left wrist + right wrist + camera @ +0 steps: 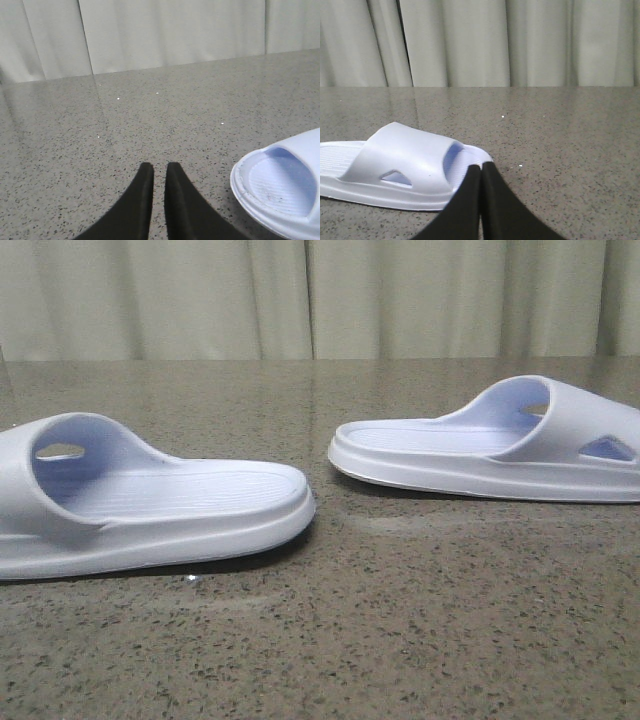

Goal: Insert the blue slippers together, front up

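Front view: two pale blue-white moulded foam slippers lying sole-down on a speckled grey-brown stone-look tabletop point(400, 640), well apart, heels turned toward each other across a bare gap. Left slipper point(150, 505) nearer the camera, wide strap at the left edge of the view, ribbed footbed running rightward to a rounded heel. Right slipper point(490, 445) farther back, strap at the right with a triangular side cut-out visible, ribbed footbed running leftward. Pleated pale curtain point(300, 295) behind the table's far edge. No arm or gripper visible in this view.

Left wrist view: black left gripper point(159, 172) hovering low over bare tabletop, fingers drawn nearly together with only a thin slit between the tips, nothing between them. Rounded end of one pale slipper, ribbed footbed and start of the strap showing, just beside the gripper and not touching it.

Right wrist view: black right gripper point(481, 172), fingers pressed together to a hairline seam, nothing clamped. Tips overlapping the toe end of the other pale slipper in the picture; actual contact impossible to tell. Strap with triangular cut-out facing the camera, sole flat on the table.
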### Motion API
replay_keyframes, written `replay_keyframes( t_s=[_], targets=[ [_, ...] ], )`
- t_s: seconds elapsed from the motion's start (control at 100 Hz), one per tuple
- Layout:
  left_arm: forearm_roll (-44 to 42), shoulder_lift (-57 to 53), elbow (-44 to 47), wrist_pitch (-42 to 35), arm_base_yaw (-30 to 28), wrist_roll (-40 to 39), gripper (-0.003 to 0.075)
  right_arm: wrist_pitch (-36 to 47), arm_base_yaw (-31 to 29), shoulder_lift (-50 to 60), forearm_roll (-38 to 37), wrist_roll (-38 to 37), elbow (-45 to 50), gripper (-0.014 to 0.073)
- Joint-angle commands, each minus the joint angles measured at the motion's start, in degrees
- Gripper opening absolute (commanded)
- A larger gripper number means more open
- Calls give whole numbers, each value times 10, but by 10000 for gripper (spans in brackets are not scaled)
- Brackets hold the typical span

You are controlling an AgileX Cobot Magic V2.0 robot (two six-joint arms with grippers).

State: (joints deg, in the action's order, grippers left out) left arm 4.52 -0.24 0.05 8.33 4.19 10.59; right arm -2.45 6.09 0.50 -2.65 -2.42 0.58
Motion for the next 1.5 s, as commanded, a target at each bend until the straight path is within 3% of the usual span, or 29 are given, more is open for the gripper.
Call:
replay_keyframes(
  t_s=[0.0, 1.49],
  targets=[
    [6, -17, 6, -42, -3, -5, 16, 46, -4, 13, 0, 2, 12, -107],
    [0, -17, 6, -52, -3, -5, 16, 60, -4, 13, 0, 2, 12, -107]
  ],
)
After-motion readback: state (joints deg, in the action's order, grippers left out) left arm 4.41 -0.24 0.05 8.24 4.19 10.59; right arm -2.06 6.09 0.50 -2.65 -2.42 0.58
